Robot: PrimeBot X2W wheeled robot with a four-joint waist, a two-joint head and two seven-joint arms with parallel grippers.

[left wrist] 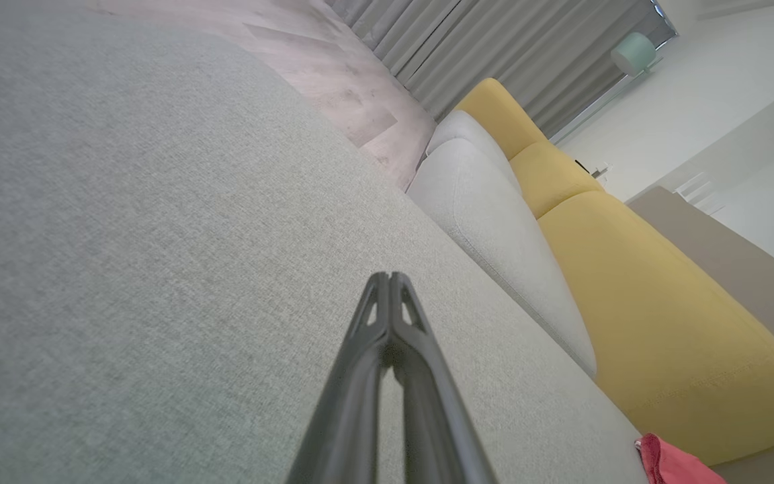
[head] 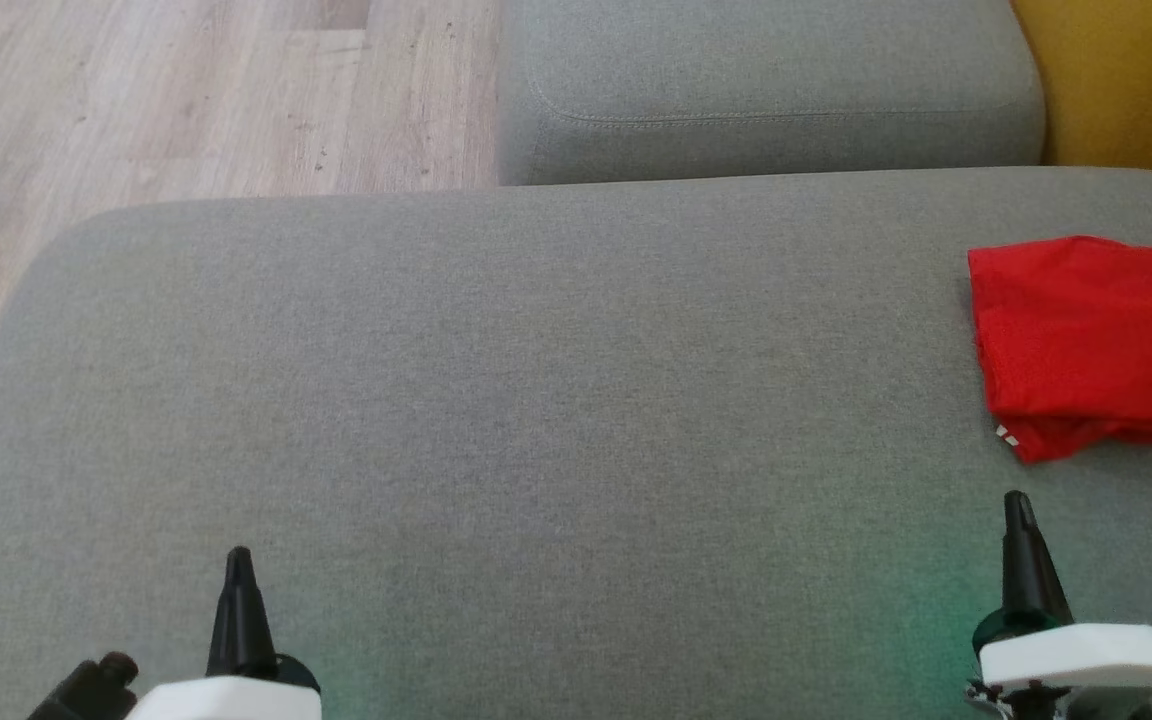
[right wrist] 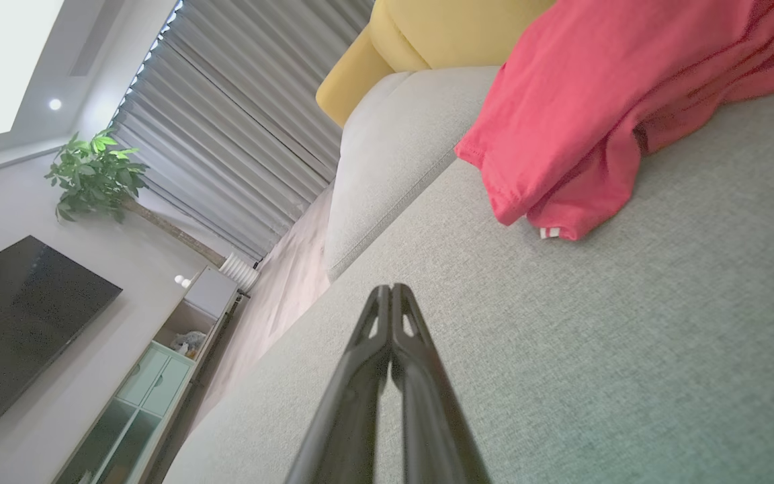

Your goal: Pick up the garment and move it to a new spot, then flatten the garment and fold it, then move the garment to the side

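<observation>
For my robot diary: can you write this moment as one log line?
left gripper: shut, empty | right gripper: shut, empty | red garment: loosely folded, on grey sofa, beyond right gripper, untouched

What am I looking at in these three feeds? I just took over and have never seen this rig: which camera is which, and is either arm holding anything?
This is a wheeled robot with two arms, each ending in a two-fingered pincer. The head view looks down from its head: left pincer at lower left, right pincer at lower right, both over a grey sofa seat. The two wrist views look along each pincer's own fingers, so they appear tilted. Both pincers are shut and hold nothing. A loosely folded red garment lies on the seat, ahead of the right pincer and apart from it. Beyond are a grey cushion, a yellow cushion and wooden floor.
</observation>
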